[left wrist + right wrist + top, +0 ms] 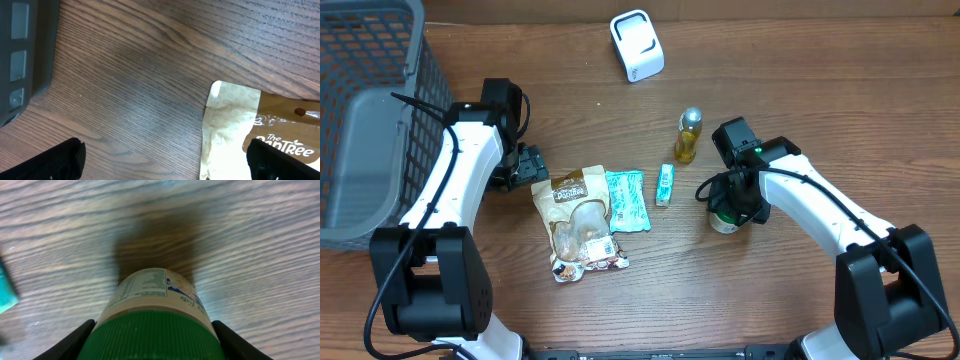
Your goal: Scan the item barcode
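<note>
Right gripper [154,342] was closed on the jar [150,287]. Its two black fingers [70,342] pressed opposite sides of the ribbed green screw lid [152,330]. The jar was cylindrical, with a glossy beige label carrying a block of fine print, and stood upright on the wood-grain table [800,90] at right of centre.

Left gripper [165,165] had its jaws spread wide and held nothing. Its matte black fingers [50,162] hung over bare wood beside the top corner of a crinkled tan snack pouch [578,222].

A white, rounded barcode scanner [637,45] sat at the far edge, well apart from the jar.

Also noted:
- a slim bottle [688,137] of yellow liquid with a silver cap
- a flat teal sachet [626,200]
- a narrow teal stick pack [665,184]
- a grey mesh basket [365,120] at far left
</note>
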